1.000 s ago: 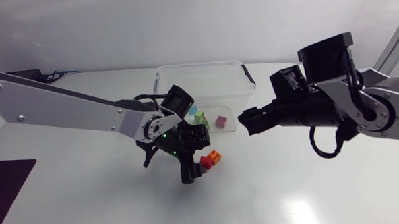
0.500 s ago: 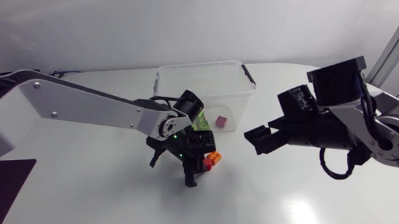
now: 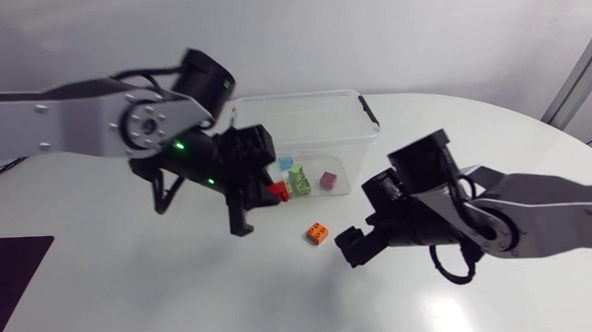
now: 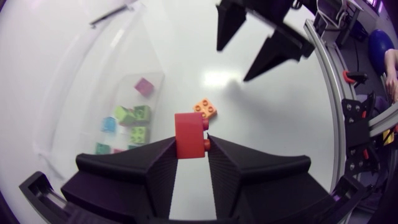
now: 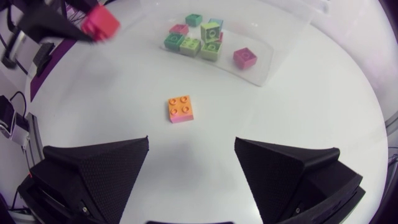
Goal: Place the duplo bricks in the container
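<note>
Red studded brick (image 4: 189,134) sits clamped in matte left jaws.

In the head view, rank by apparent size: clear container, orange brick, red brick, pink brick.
Clear container
Orange brick
Red brick and pink brick look alike, red being raised nearer the camera, so unranked.

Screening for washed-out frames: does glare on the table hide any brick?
Head view: a bright patch on the table, well clear of the orange brick. Left wrist view: glare just beyond the orange brick, not on it. Right wrist view: no hot spot on any brick.
</note>
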{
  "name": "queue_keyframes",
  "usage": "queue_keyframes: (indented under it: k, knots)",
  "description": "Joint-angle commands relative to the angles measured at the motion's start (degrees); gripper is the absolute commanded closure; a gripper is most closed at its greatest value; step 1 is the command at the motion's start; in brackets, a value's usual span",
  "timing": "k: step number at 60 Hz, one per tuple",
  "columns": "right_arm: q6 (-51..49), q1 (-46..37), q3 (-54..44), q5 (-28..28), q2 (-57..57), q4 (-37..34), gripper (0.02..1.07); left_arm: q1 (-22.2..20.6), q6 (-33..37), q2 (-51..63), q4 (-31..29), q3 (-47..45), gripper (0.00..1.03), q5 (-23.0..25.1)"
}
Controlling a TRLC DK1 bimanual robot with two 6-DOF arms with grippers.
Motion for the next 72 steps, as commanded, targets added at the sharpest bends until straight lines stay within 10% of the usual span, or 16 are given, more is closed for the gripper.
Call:
queue_keyframes:
  k: [1, 19, 51, 64, 72]
  knots:
    - [-0.9, 1.8, 3.7, 1.0, 5.6, 1.4, 0.07, 2.3, -1.2, -5.4, -1.9, 1.0, 0.83, 1.1]
    - [-0.9, 5.8, 13.6, 4.2, 19.8, 1.4, 0.07, 11.0, -8.3, -4.2, 5.4, 7.9, 0.82, 3.6]
    - [-2.9, 4.9, 21.8, 4.7, 28.2, -6.8, 0.30, 11.5, -15.0, 18.1, 9.6, 23.6, 0.79, 3.4]
    - [-3.6, 4.2, 22.2, 4.2, 29.9, -6.9, 0.47, 11.4, -15.0, 20.2, 6.5, 26.6, 0.07, 3.2]
    - [-3.8, 4.2, 22.2, 4.1, 30.1, -6.9, 0.62, 12.0, -15.1, 19.6, 6.1, 27.2, 0.04, 3.1]
